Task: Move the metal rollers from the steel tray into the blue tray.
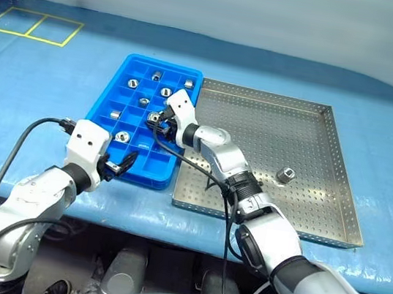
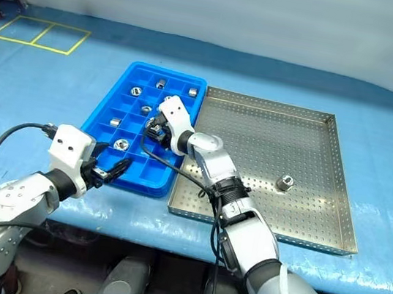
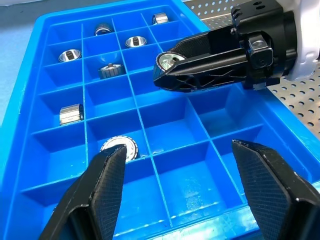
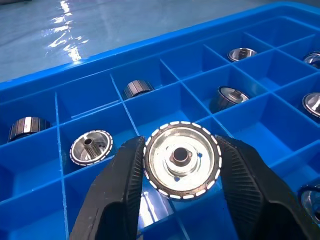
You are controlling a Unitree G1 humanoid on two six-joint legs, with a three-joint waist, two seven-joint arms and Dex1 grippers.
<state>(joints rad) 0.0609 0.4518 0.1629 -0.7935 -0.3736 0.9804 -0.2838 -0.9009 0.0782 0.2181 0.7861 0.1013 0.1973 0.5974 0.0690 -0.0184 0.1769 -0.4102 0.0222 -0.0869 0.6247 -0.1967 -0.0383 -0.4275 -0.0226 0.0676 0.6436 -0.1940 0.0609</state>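
Observation:
The blue tray (image 1: 165, 62) lies left of the steel tray (image 1: 273, 129). Several metal rollers (image 1: 165, 92) sit in its compartments, and one roller (image 1: 285, 176) stands on the steel tray's perforated floor. My right gripper (image 1: 154, 120) reaches over the blue tray's middle, shut on a metal roller (image 4: 182, 160) whose flat face with the dark hole shows between the fingers, just above a compartment. My left gripper (image 1: 121, 165) hovers at the blue tray's near edge, open, with nothing between its fingers (image 3: 107, 185).
Both trays rest on a blue-covered table. Yellow tape squares (image 1: 33, 24) mark the far left. The right arm's cable (image 1: 179, 161) hangs over the gap between the trays.

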